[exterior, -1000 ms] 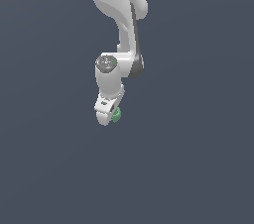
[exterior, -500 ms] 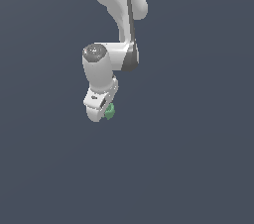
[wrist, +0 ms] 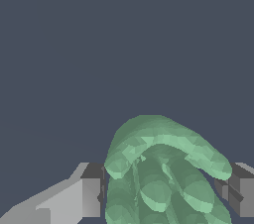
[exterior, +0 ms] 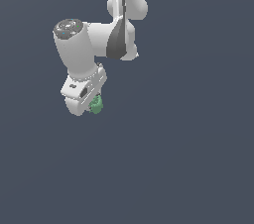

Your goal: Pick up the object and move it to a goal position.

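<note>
Shifted toward the exterior view's left, claw [exterior: 88, 107] clamping green object [exterior: 95, 104], orientation unclear

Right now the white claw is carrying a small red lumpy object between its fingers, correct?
Not quite: the small lumpy object is green, not red. The wrist view shows it between the fingers of the white claw, and the exterior view shows the same green.
</note>
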Robot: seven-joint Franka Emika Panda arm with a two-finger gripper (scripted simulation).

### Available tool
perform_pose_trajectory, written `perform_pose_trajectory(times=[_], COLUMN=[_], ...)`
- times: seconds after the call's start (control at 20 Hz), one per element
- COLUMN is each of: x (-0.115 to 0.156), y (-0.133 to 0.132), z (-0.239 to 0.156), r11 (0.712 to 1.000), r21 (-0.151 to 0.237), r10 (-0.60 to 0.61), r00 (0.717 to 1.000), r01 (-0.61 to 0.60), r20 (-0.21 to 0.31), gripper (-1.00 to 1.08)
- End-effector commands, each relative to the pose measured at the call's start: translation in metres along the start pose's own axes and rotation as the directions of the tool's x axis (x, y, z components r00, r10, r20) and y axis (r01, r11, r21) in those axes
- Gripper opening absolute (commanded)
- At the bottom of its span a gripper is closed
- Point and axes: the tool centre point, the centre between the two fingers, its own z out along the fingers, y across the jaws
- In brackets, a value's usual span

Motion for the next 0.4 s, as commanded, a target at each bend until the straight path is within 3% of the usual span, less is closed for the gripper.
perform_pose_trajectory(times=[0.0, 0.35], x=[-0.006, -0.012], y=[0.005, 0.011], z=[-0.011, -0.023], r11=[1.0, 1.0], r21=[0.002, 0.002], r10=[-0.001, 0.0], r00=[1.0, 1.0], r01=[0.001, 0.0], r20=[0.0, 0.001], gripper=[-1.0, -1.0])
